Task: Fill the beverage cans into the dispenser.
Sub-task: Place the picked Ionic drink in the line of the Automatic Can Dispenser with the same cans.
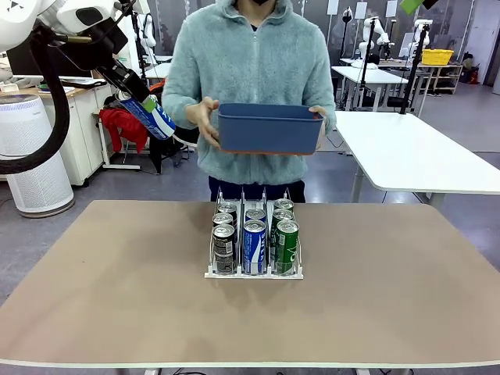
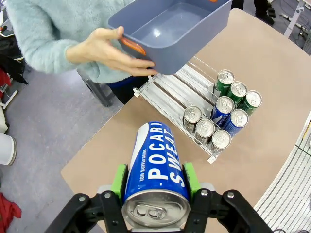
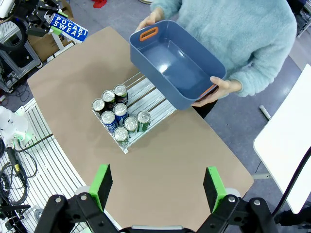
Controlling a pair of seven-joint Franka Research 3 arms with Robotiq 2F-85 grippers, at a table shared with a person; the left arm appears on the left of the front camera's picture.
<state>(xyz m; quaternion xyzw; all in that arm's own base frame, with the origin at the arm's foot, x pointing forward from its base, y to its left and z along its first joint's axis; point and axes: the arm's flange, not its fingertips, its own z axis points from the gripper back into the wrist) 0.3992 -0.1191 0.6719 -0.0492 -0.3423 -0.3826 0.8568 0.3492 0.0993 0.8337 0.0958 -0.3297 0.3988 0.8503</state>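
Here the left gripper (image 2: 154,180) pinches a blue-and-white can (image 2: 156,171), raised above the table's (image 1: 117,297) left far edge. The right wrist view alone clearly shows the right gripper (image 3: 158,187), its jaws spread with nothing between. The dispenser (image 1: 254,272) stands mid-table with eight cans: three black, two blue, three green. The person's hands (image 2: 104,48) hold one blue bin (image 1: 269,127) above it.
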